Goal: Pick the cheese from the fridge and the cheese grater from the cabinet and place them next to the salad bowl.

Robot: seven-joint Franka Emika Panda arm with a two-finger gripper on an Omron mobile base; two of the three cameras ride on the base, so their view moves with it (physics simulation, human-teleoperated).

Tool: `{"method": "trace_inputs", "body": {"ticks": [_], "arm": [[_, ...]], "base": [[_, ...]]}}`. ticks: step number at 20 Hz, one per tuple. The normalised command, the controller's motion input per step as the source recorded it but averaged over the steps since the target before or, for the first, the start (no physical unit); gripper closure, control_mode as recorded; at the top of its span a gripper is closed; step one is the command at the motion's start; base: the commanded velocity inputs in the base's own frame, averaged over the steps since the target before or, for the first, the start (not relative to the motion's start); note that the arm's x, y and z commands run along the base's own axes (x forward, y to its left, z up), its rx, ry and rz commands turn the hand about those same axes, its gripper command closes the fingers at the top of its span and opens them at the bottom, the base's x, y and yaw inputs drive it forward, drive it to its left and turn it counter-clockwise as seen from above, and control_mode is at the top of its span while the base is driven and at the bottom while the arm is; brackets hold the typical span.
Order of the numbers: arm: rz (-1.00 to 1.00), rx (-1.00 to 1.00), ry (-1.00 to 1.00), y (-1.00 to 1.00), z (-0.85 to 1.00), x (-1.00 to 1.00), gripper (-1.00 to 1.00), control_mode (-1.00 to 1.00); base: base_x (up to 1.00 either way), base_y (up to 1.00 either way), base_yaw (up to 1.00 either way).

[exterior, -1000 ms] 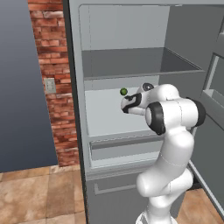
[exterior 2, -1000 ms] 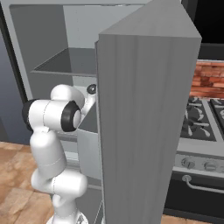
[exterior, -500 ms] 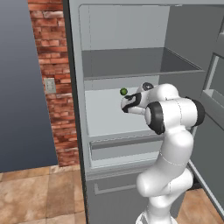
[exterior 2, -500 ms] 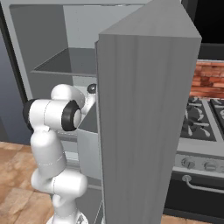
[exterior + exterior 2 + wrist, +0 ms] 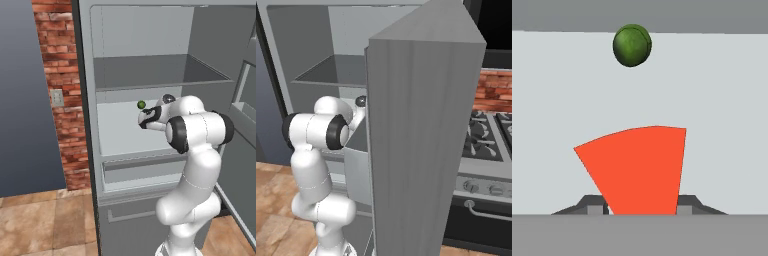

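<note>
Pale grey fridge (image 5: 150,75) walls surrounded the hand (image 5: 641,207), its fingers flanking the cheese (image 5: 637,167); grip uncertain, fingertips largely hidden. Beyond sat a green ball (image 5: 632,45).

A flat, matt orange-red face is shown by the cheese (image 5: 637,167). The green ball (image 5: 632,45) looks dull and faintly mottled. The fridge (image 5: 150,70) walls appear smooth matt grey, its door (image 5: 421,150) faintly streaked like brushed metal. Rough red brick (image 5: 60,75) is seen beside it.
</note>
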Motion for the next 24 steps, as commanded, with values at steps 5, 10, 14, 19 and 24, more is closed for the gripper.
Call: {"method": "trace_inputs", "body": {"ticks": [5, 10, 14, 19, 24], "arm": [[-0.03, 0.00, -0.05, 0.00, 0.00, 0.00, 1.00, -1.00], [-0.02, 0.00, -0.03, 0.00, 0.00, -0.10, 1.00, -1.00], [-0.01, 0.00, 0.00, -0.03, 0.43, -0.15, 1.00, -1.00], [-0.01, 0.00, 0.00, 0.00, 0.13, -0.45, 1.00, -1.00], [-0.01, 0.00, 0.00, 0.00, 0.04, -0.50, 1.00, -1.00]], "base": [[0.00, 0.00, 0.00], [0.00, 0.00, 0.00], [0.00, 0.00, 0.00], [0.00, 0.00, 0.00], [0.00, 0.00, 0.00]]}}
